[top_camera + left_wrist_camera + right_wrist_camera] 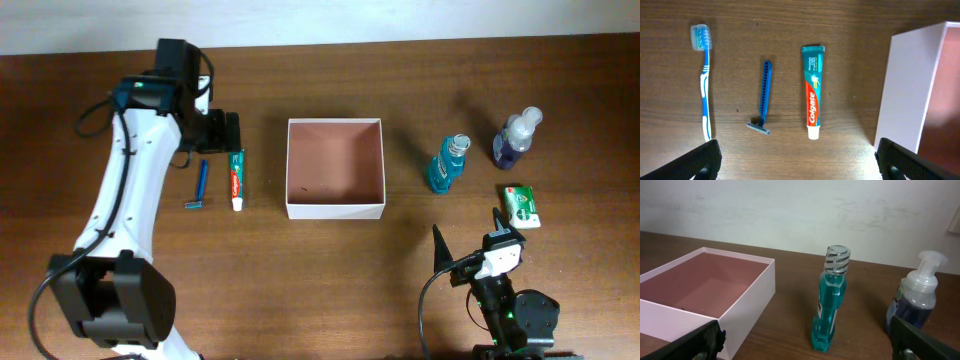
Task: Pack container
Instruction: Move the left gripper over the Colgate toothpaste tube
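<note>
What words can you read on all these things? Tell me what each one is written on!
"Colgate": along the toothpaste tube, in the left wrist view.
"LISTERINE": on the band round the cap of the mouthwash bottle, in the right wrist view.
Small print at the green end of the toothpaste tube: too small to read.
Printing on the green box: too small to read.
Label on the pump bottle: blurred, cannot be read.

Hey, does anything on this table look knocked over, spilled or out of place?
Nothing stands out. The container sits square and empty, the mouthwash and pump bottle stand upright, unspilled; toothpaste and razor lie flat.
</note>
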Action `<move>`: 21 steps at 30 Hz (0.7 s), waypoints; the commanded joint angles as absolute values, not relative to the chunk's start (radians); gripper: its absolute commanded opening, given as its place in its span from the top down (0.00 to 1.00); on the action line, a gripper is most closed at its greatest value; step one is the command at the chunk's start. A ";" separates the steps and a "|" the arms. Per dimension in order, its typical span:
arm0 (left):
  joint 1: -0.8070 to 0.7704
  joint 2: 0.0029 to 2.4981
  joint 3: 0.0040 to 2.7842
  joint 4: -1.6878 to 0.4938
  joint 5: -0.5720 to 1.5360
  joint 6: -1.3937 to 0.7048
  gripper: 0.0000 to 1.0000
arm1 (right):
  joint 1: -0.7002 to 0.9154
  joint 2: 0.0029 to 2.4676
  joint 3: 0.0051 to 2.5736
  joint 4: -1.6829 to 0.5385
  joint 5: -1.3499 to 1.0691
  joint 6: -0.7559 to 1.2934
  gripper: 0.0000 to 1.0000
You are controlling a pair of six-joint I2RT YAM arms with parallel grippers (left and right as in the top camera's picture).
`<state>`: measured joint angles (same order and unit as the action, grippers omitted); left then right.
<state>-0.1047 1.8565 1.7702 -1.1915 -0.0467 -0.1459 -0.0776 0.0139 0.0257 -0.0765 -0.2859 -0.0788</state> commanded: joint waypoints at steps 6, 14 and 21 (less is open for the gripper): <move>-0.125 1.898 1.785 -1.179 -0.109 -0.213 0.01 | -0.074 0.006 0.016 -0.075 -0.277 -0.075 0.02; -0.126 1.960 1.785 -1.159 -0.031 -0.345 0.01 | -0.074 0.006 0.016 -0.075 -0.277 -0.075 0.02; -0.127 1.993 1.784 -1.153 0.023 -0.312 0.01 | -0.074 0.006 0.016 -0.075 -0.277 -0.075 0.02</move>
<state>-0.1295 1.9751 1.7702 -1.1553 -0.0132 -0.3145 -0.0776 0.0139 0.0257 -0.0765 -0.2855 -0.0788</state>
